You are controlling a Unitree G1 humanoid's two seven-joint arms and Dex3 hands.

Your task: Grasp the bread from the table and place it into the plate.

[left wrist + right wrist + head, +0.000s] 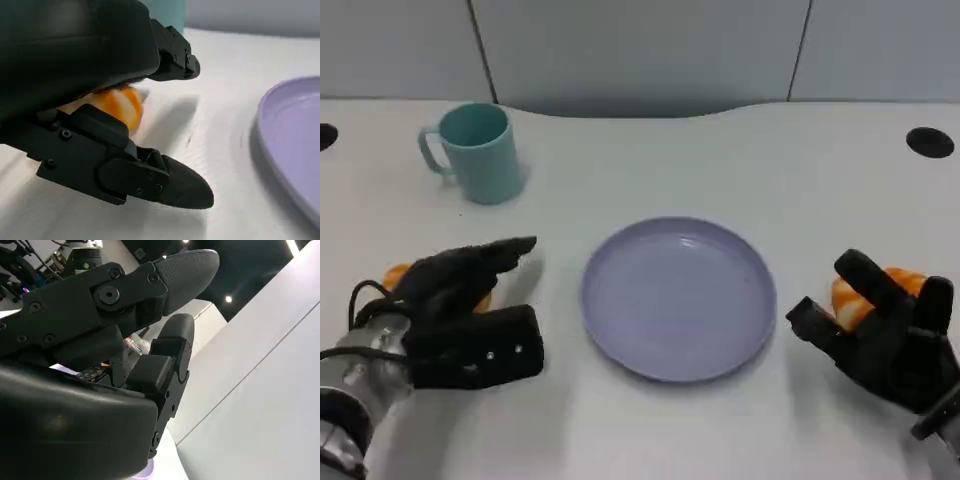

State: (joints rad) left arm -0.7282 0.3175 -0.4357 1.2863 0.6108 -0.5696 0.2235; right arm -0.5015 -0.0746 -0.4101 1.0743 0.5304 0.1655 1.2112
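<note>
one orange-and-white bread (398,276) lay on the white table (770,170) beneath the left hand (460,300), whose fingers arched over it; in the left wrist view the bread (112,105) sat between the upper fingers (170,55) and the lower thumb (165,182), though whether they pressed on it could not be told; a second bread (865,295) lay just behind the right hand (885,335), whose fingers (865,280) stood raised and spread in front of it, holding nothing visible; in the right wrist view that hand (115,340) showed its fingers extended and apart; the lavender plate (678,297) rested between the two hands, inward of each, with nothing on it, its rim (290,145) also visible ahead of the left fingertips; a teal mug (475,150) stood upright beyond the left hand, well apart from it, handle turned outward.
</note>
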